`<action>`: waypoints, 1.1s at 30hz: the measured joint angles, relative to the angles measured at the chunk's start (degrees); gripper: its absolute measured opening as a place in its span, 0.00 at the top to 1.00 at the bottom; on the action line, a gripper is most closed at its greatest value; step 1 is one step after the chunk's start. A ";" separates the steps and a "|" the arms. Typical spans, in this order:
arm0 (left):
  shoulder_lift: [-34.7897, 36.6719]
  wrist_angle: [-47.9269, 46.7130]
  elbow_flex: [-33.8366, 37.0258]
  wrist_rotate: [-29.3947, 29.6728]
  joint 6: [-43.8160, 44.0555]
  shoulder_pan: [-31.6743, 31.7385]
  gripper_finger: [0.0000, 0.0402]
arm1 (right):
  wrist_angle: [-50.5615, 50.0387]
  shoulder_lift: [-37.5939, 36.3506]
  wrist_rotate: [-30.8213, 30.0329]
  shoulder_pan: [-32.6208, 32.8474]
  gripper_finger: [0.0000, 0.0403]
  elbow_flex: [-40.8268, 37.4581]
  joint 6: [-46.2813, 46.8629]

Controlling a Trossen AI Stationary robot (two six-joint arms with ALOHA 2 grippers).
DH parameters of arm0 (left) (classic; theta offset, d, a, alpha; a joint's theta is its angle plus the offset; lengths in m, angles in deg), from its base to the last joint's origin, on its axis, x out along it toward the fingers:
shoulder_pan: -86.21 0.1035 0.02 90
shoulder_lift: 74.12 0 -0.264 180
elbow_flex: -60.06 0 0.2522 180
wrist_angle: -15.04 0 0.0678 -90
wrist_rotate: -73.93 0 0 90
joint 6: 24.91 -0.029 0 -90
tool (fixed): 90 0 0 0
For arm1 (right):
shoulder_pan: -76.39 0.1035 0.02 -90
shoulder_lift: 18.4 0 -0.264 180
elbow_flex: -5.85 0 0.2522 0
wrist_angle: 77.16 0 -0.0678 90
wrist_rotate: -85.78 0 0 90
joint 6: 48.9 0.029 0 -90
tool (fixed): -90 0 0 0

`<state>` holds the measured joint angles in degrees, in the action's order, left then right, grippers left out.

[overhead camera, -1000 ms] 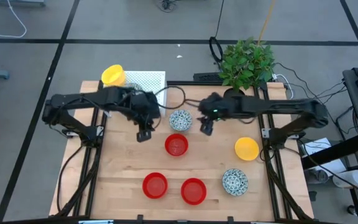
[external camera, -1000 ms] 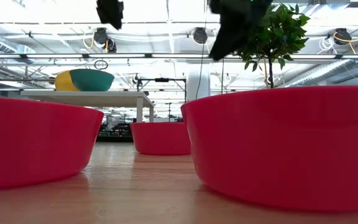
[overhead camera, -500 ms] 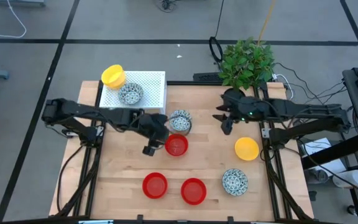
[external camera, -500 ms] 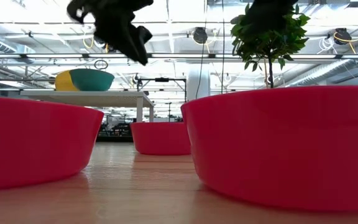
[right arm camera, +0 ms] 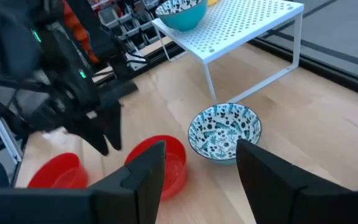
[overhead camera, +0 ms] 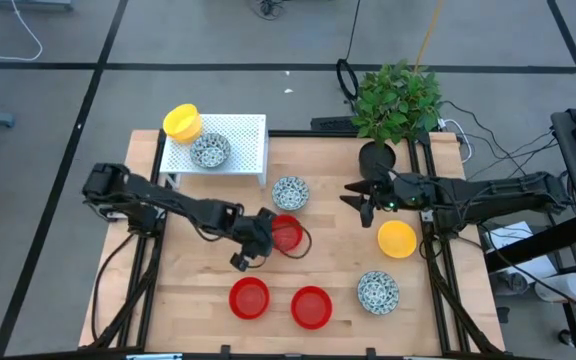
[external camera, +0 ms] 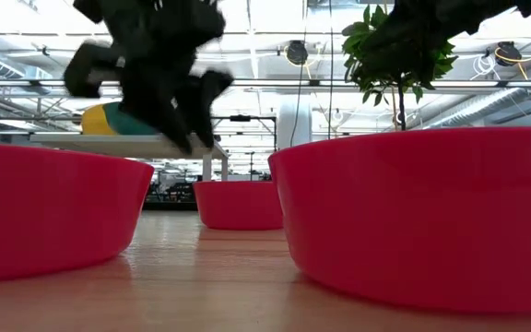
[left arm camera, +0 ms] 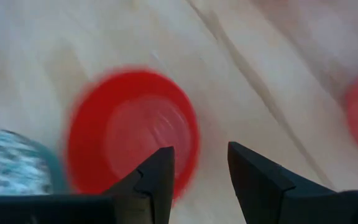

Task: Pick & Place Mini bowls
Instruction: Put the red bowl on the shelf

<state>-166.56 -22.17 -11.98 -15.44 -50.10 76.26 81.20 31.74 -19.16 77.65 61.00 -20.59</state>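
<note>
A red mini bowl [overhead camera: 288,235] stands mid-table, with a speckled one [overhead camera: 290,193] just beyond it. My left gripper [overhead camera: 266,240] hangs open, slanting down over the red bowl's [left arm camera: 132,134] left rim, and touches nothing. My right gripper [overhead camera: 357,201] is open and empty, held high at the right, above the table between the speckled bowl [right arm camera: 224,132] and a yellow bowl [overhead camera: 396,238]. Two more red bowls [overhead camera: 249,297] [overhead camera: 311,307] and a speckled one [overhead camera: 378,291] rest near the front edge. A white rack [overhead camera: 248,140] carries a speckled bowl [overhead camera: 210,150] and a yellow one [overhead camera: 181,120].
A potted plant [overhead camera: 396,100] stands at the far right corner, close behind my right arm. The rack stands on thin legs [right arm camera: 209,81] at the far left. Bare wood [overhead camera: 188,270] lies between the left edge and the front red bowls.
My left gripper has come down from beside the rack, toward the near edge and the middle red bowl, rolling as it went, and stayed open. My right gripper has drawn back toward the table's right edge, still open. The speckled bowl on the rack is now uncovered.
</note>
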 joint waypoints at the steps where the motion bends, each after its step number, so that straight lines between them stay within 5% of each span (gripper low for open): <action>1: -1.11 -0.49 0.08 0.00 -0.12 -0.02 0.62 | 0.02 0.01 0.02 0.00 0.54 0.00 0.16; 13: -7.21 1.78 -0.12 8.46 -0.17 0.29 0.63 | -0.13 -0.01 0.02 0.00 0.54 -0.09 -0.77; 22: -6.86 -2.06 -0.14 8.30 4.31 0.76 0.96 | -0.51 -0.01 0.02 0.00 0.54 -0.09 -2.06; 33: 0.67 -3.52 -8.82 6.90 3.17 0.54 0.97 | -0.56 -0.01 0.00 -0.15 0.54 -0.07 -5.09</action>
<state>-165.89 -25.69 -20.80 -8.54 -46.93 76.79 80.64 31.73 -19.16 77.49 60.93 -25.68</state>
